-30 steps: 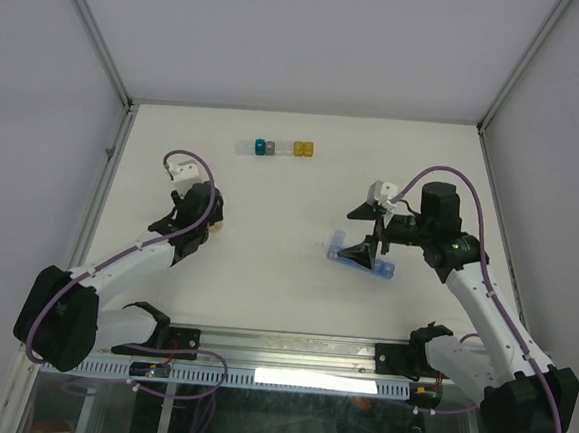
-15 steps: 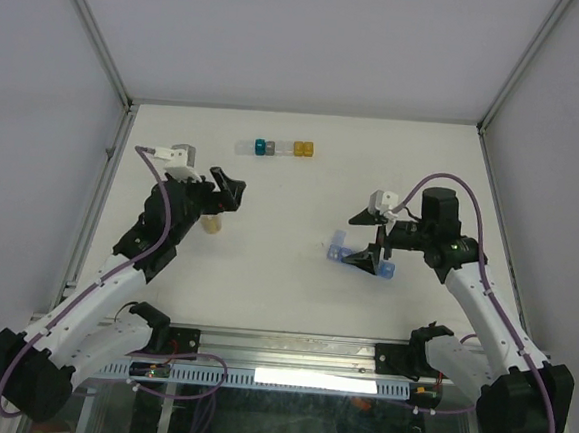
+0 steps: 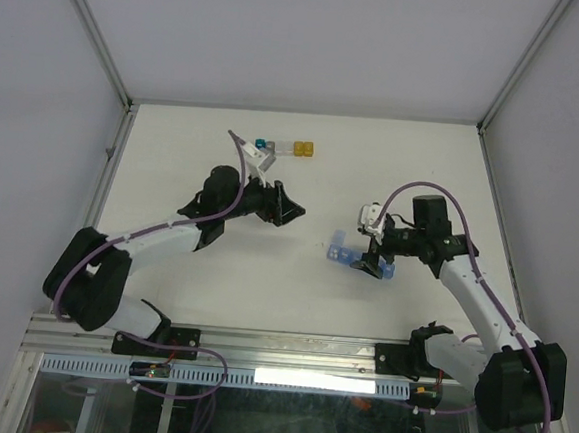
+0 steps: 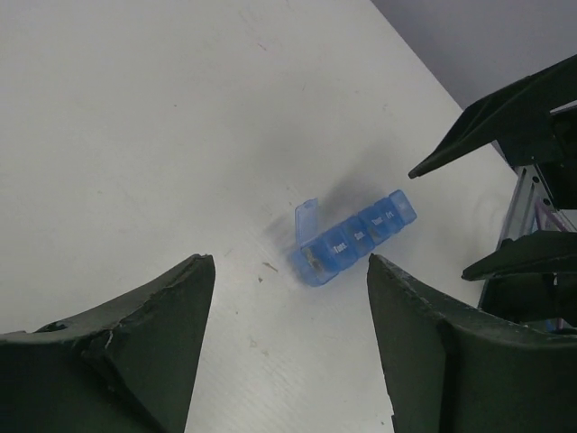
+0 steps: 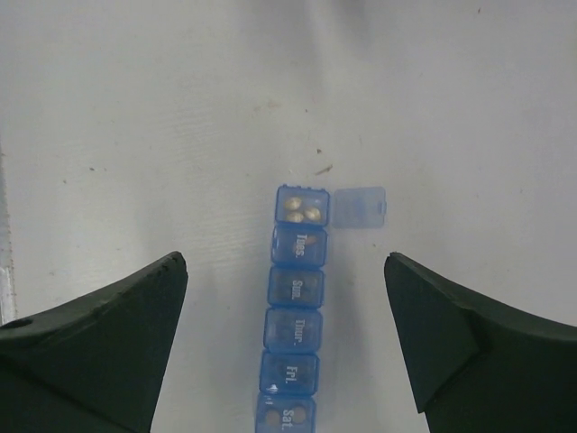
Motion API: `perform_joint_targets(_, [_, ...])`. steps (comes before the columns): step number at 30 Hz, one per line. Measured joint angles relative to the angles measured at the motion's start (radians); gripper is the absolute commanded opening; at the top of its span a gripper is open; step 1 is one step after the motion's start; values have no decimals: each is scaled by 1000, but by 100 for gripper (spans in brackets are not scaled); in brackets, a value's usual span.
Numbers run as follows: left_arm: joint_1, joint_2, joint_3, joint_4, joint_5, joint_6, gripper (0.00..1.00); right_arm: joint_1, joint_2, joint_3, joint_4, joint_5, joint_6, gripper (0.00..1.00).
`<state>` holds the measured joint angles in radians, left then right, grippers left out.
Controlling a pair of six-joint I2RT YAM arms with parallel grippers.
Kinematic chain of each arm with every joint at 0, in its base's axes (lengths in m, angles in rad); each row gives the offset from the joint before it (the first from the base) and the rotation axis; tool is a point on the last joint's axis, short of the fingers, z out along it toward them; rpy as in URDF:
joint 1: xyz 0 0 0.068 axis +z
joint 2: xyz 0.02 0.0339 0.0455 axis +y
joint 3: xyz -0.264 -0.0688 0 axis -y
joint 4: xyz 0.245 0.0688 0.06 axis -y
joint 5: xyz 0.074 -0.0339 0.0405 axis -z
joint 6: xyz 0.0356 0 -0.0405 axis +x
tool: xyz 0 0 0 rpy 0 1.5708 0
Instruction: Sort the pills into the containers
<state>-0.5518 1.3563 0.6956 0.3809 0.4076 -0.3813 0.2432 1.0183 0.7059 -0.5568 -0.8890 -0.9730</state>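
Toward the right edge of the desk (image 3: 153, 166), my right fingers (image 5: 99, 334) hang spread wide, empty, over the translucent blue plastic compartment strip (image 5: 296, 311), probably for its lids (image 5: 297, 245); left fingers (image 4: 135, 343) gape empty toward it.

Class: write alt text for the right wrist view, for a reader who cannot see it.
A blue pill organiser lies on a white table, its end compartment open with tan pills inside, the other lids shut. The open right gripper flanks the strip without touching it.
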Motion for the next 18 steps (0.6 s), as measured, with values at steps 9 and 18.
perform_joint_targets(9, [-25, 378, 189, 56, 41, 54, 65, -6, 95, -58, 27, 157, -32, 88])
perform_joint_targets(18, [-58, 550, 279, 76, 41, 65, 56, -7, 212, -62, 49, 187, -68, 79])
